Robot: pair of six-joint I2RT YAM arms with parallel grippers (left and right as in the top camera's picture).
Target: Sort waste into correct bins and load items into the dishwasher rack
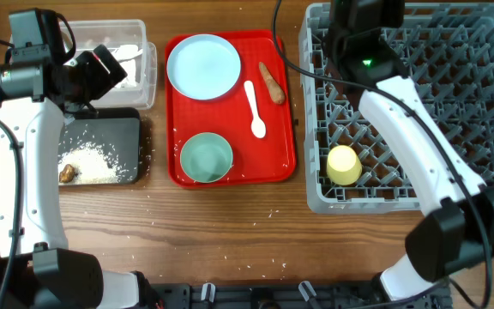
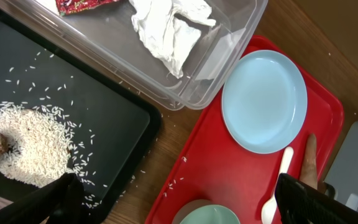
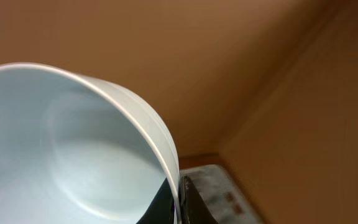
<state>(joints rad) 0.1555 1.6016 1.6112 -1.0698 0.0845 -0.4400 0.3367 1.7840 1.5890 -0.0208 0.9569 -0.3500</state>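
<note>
My left gripper (image 2: 186,204) is open and empty; overhead it hangs over the clear tub (image 1: 148,64). The tub holds crumpled paper (image 2: 169,28) and the red-and-white wrapper (image 2: 79,5). Rice (image 1: 93,161) and a brown lump (image 1: 68,173) lie in the black tray. The blue plate (image 1: 203,66), white spoon (image 1: 255,109) and carrot stick (image 1: 272,82) lie on the red tray. My right gripper (image 3: 178,200) is shut on the rim of the blue bowl (image 3: 55,143), above the rack (image 1: 453,51). The yellow cup (image 1: 344,165) sits in the rack.
The red serving tray (image 1: 277,163) lies between the bins and the rack. Loose rice grains are scattered on it and on the wooden table (image 1: 230,232). The right arm stretches across the rack's left half.
</note>
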